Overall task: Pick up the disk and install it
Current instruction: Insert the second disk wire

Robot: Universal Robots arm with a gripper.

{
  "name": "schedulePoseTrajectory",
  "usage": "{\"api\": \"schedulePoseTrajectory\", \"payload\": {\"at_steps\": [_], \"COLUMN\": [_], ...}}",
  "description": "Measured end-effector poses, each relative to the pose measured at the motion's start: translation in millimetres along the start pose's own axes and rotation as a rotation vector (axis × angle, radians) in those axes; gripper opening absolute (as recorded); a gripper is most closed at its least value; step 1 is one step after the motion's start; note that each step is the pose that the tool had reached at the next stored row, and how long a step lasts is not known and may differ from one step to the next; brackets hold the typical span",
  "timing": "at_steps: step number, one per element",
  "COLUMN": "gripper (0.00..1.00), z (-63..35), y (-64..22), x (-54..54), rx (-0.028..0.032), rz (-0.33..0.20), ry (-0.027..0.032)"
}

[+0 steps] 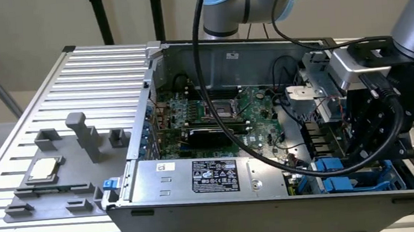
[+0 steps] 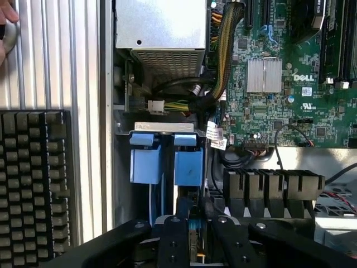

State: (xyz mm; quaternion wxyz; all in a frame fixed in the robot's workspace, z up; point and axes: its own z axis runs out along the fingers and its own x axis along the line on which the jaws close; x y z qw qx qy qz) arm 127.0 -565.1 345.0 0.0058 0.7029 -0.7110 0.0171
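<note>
The open computer case [image 1: 147,198] lies on the slatted table. My gripper [image 1: 368,136] reaches down into the drive bay at the case's corner on the exterior view's right, its fingertips hidden behind black cables. In the wrist view the gripper [image 2: 193,243] has its black fingers [image 2: 173,243] close together on a thin blue-edged part seen edge-on, which looks like the disk [image 2: 193,229]. Just beyond it two bright blue plastic tabs [image 2: 146,162] [image 2: 188,162] stand in the bay. In the exterior view the blue frame parts [image 1: 330,165] show beside the gripper.
The silver power supply [image 1: 204,177] with a black label borders the bay. Behind it are the green motherboard [image 1: 222,115] and cable bundles [image 2: 223,50]. A grey fixture [image 1: 57,188] holds a small silver chip [image 1: 42,169]. A black keyboard [image 2: 33,184] and a hand [image 2: 5,25] lie outside the case.
</note>
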Motion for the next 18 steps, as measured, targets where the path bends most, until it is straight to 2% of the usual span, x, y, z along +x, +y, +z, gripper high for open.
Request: {"api": "schedulePoseTrajectory", "payload": {"at_steps": [4,9,18], "gripper": [0.24,0.24,0.24], "z": [-7.7,-11.9,-11.9], "y": [2.6,15.3,16.1], "x": [0.3,0.6,0.6], "rx": [-0.0001,0.0013,0.0016], "rz": [0.0,0.0,0.0], "ry": [0.0,-0.0004,-0.0007]}}
